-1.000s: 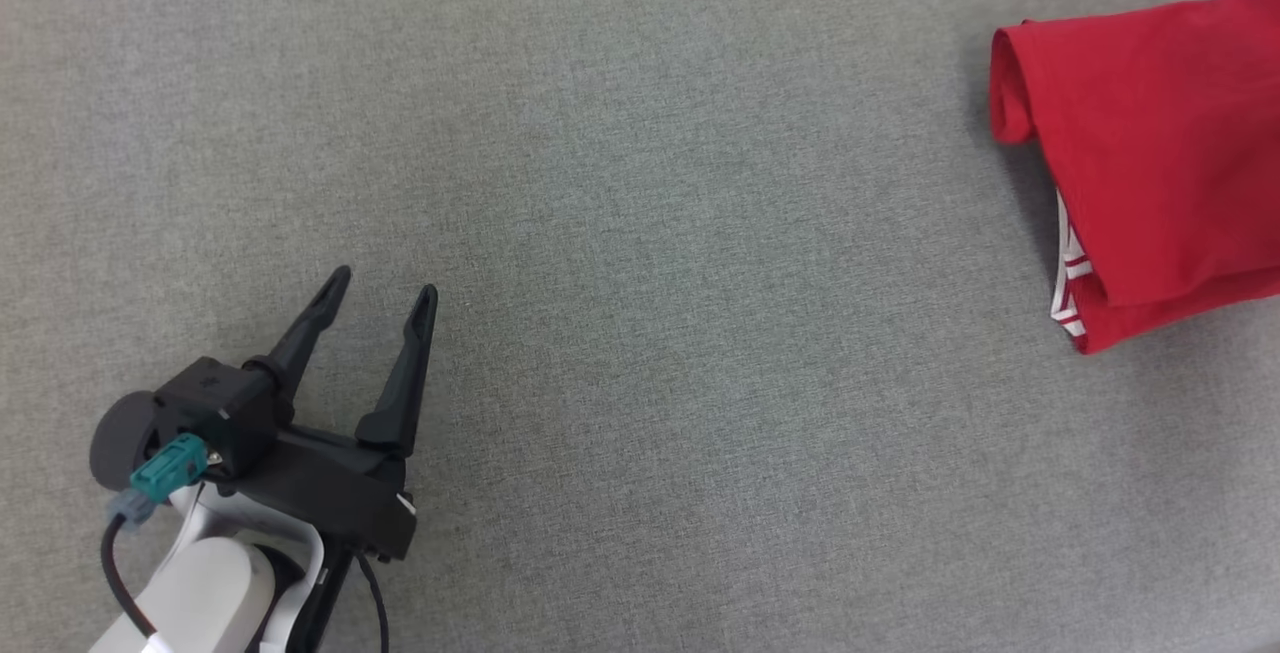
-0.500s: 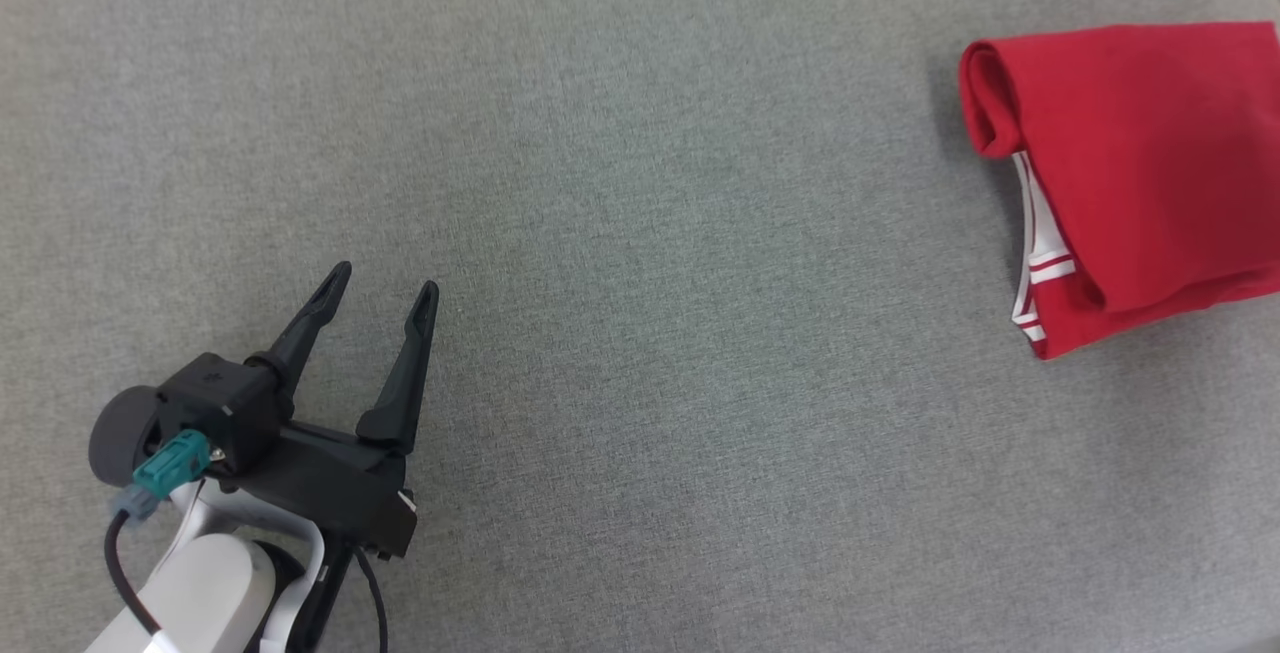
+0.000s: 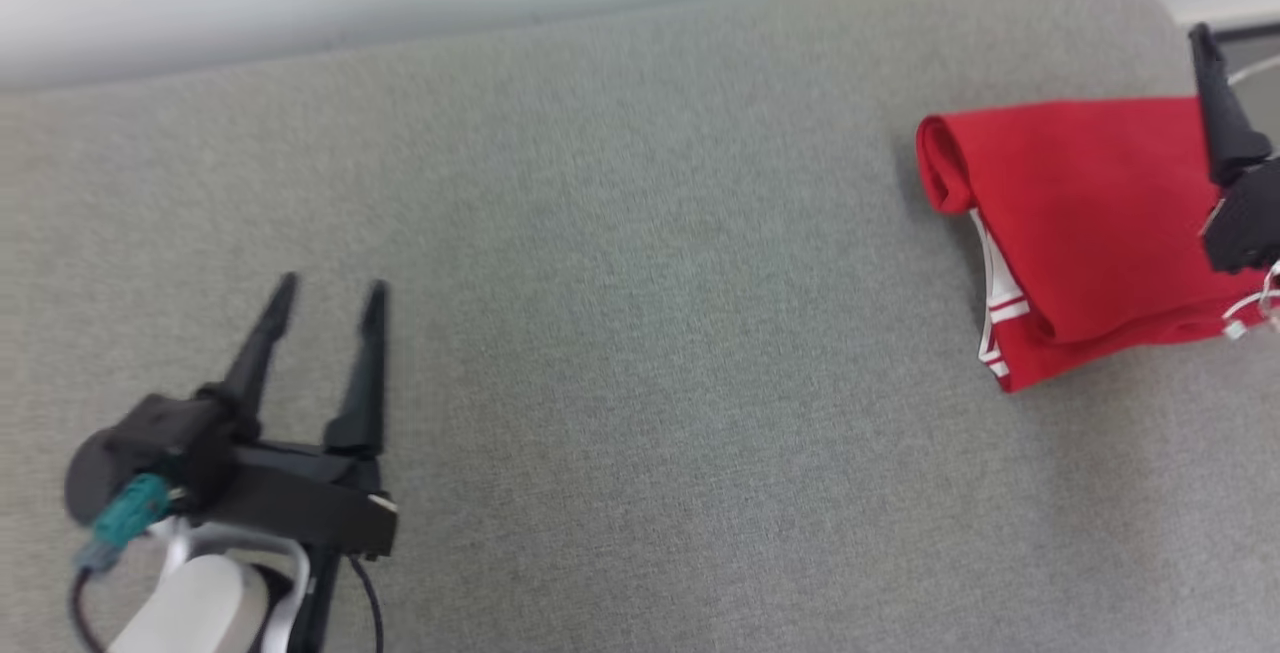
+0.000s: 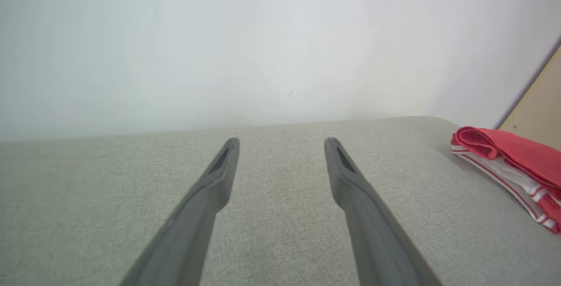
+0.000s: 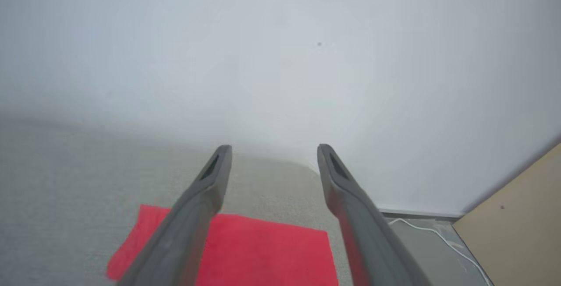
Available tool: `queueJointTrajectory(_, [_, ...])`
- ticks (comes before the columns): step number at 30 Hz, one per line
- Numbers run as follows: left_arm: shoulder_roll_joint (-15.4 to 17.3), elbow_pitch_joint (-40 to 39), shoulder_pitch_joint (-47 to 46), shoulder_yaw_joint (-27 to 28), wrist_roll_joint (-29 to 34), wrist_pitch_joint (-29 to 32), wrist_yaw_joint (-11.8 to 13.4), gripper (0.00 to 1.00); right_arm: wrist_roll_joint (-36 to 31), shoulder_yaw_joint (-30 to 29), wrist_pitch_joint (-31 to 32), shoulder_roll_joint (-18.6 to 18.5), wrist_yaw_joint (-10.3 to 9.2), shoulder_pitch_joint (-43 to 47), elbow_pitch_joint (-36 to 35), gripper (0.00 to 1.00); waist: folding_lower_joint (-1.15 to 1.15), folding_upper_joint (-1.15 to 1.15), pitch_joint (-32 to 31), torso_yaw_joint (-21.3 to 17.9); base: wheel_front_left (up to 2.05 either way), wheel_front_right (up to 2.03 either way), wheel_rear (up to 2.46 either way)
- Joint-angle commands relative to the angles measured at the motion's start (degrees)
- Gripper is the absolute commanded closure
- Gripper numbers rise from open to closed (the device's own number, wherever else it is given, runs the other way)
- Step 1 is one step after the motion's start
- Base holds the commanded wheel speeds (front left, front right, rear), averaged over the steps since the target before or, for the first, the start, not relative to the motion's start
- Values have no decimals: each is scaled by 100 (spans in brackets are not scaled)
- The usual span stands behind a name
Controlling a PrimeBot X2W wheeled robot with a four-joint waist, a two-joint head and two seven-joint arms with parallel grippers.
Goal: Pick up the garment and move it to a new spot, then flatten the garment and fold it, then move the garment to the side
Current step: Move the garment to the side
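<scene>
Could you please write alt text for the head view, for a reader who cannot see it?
A folded red garment with white-striped trim lies at the right end of a grey fabric surface, with a dark finger of the right gripper over its right edge. The open left gripper sits at the lower left, holding nothing.

Left gripper (image 3: 330,283) agape; right gripper (image 5: 271,148) (likewise)

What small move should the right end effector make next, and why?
Probably lower the right end effector to grasp the red garment: its fingers stand open above it, gripping nothing, and the garment lies folded at the right end of the grey surface.
</scene>
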Motion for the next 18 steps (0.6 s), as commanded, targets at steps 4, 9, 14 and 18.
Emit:
queueJointTrajectory(4, [-126, -92, 340, 428, -139, -140, 164, 0, 284, -43, -358, 233, -14, 414, -428, 0, 1, 0, -546, 177, 0, 0, 0])
queueJointTrajectory(9, [-407, -213, 645, 925, -205, -162, 273, 0, 428, -289, -529, 645, -14, 884, -914, 0, 1, 0, -796, 378, 0, 0, 0])
queueJointTrajectory(14, [-667, -138, 910, 1277, -236, -165, 103, 0, 531, -572, -483, 1109, -14, 1451, -1416, 0, 1, 0, -960, 722, 0, 0, 0])
queueJointTrajectory(18, [-761, -11, 1086, 1375, -225, -166, -222, 0, 658, -712, -424, 1531, -14, 2004, -1789, 0, 1, 0, -1066, 1045, 0, 0, 0])
